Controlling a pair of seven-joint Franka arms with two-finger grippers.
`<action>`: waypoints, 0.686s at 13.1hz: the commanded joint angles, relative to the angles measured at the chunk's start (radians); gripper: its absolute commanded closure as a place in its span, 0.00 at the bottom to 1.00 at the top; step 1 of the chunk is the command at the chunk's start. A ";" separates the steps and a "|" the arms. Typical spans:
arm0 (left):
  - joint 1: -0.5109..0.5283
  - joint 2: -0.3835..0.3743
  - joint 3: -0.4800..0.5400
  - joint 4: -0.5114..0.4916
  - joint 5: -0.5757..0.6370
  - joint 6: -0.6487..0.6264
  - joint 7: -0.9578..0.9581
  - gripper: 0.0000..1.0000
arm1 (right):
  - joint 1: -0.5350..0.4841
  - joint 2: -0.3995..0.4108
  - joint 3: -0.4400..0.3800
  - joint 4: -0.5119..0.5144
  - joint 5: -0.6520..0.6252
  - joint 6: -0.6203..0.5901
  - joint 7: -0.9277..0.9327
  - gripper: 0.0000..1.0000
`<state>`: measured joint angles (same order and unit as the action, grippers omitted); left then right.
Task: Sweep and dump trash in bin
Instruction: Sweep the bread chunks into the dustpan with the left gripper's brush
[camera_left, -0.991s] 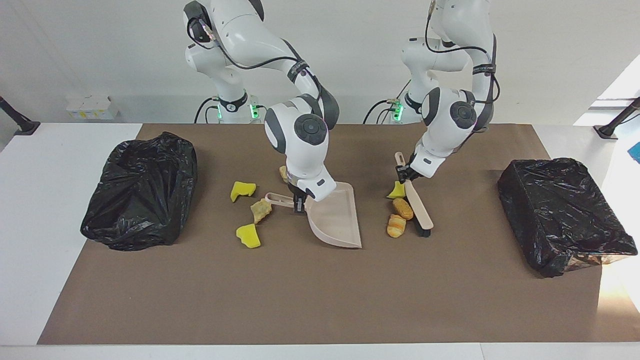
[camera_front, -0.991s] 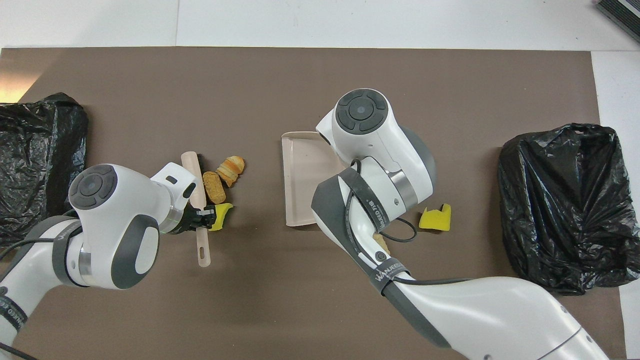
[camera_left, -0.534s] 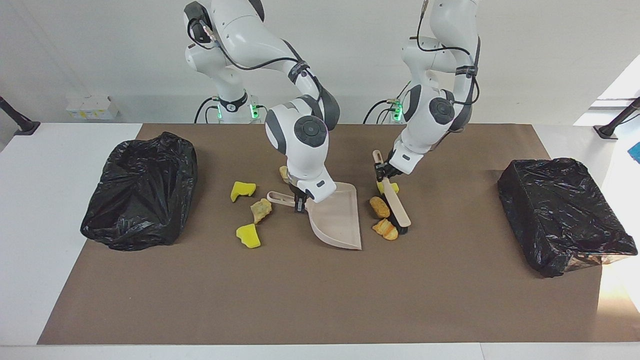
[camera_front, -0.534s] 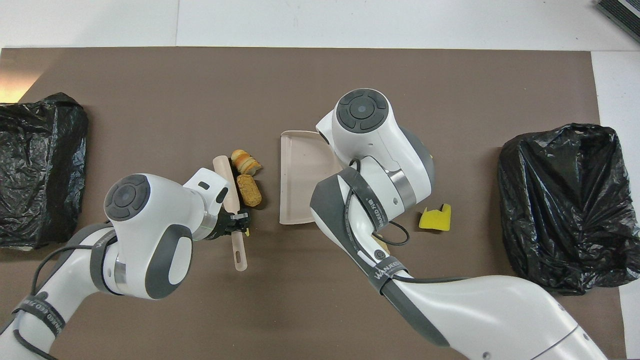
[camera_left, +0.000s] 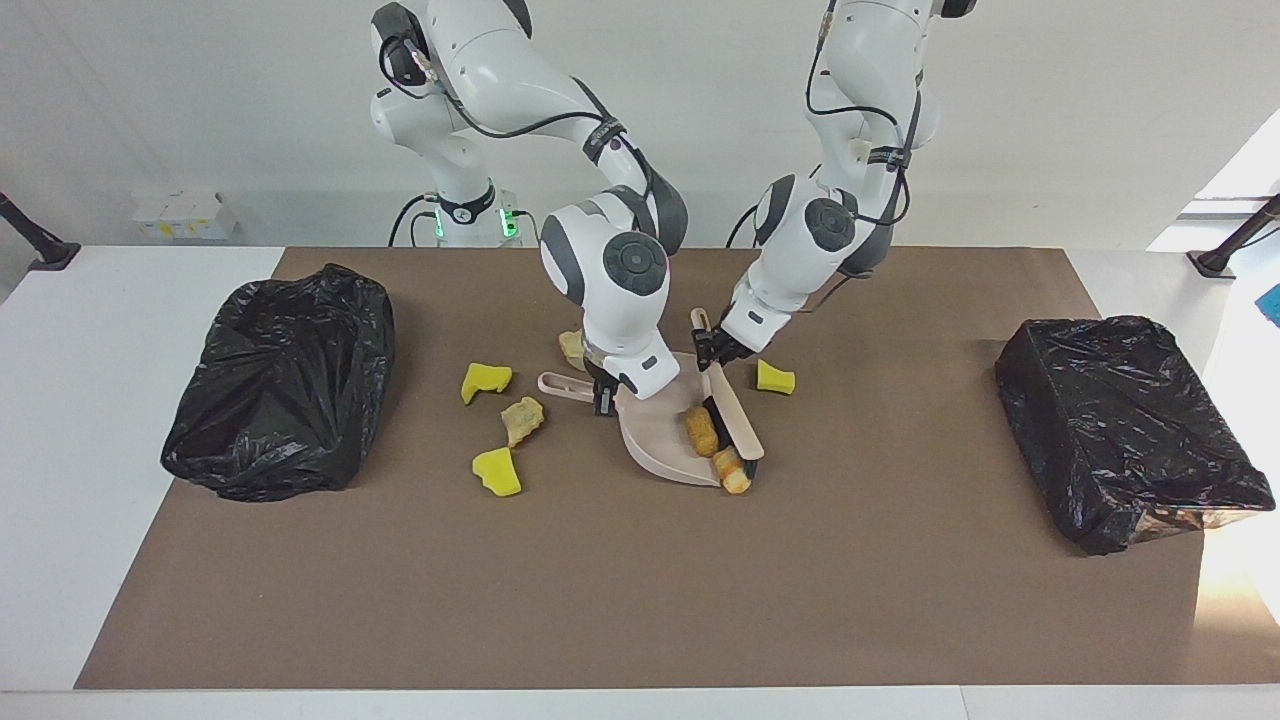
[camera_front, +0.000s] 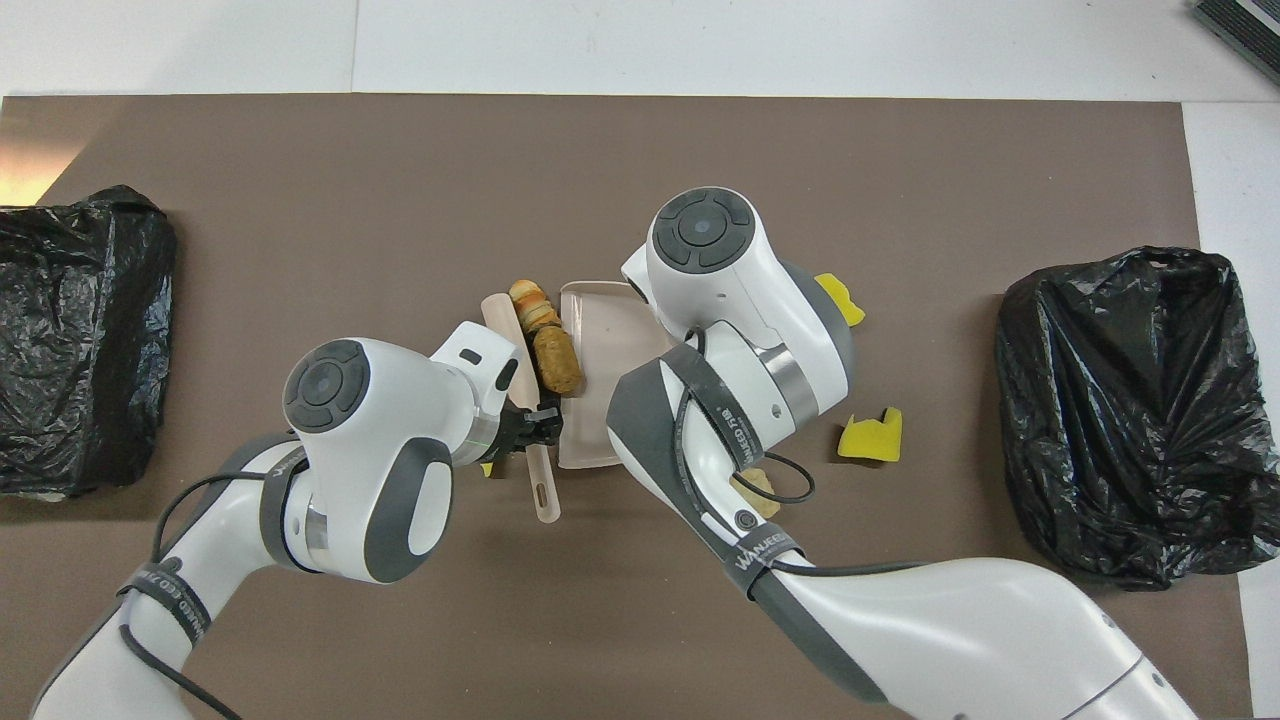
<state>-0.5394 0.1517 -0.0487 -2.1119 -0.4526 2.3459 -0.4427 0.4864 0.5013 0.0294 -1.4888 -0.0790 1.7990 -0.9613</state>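
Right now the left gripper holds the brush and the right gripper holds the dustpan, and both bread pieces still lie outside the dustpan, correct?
One error: the facing view shows one bread piece already in the dustpan, the other at its lip. The left gripper holds the brush, the right gripper the dustpan.

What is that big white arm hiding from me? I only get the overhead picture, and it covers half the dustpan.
Observer: The right hand is shut on the handle of the dustpan.
Operator: Is any rubbish hidden under that arm?
Observer: Yes, a tan crumpled lump lies beside that handle.
Operator: And under the other arm?
Observer: A yellow sponge chunk lies outside the dustpan, beside the brush that the left hand holds.
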 joint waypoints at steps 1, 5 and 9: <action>-0.008 0.002 0.007 0.052 -0.024 -0.034 -0.004 1.00 | -0.006 -0.018 0.009 -0.016 0.019 -0.003 0.019 1.00; 0.024 -0.095 0.023 0.044 -0.018 -0.196 -0.107 1.00 | -0.009 -0.017 0.009 -0.015 0.019 0.005 0.016 1.00; 0.053 -0.147 0.023 0.023 0.049 -0.301 -0.480 1.00 | -0.009 -0.012 0.009 -0.011 0.021 0.014 0.019 1.00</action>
<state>-0.5085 0.0381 -0.0208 -2.0615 -0.4414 2.1027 -0.7962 0.4865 0.5006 0.0295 -1.4894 -0.0786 1.8011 -0.9562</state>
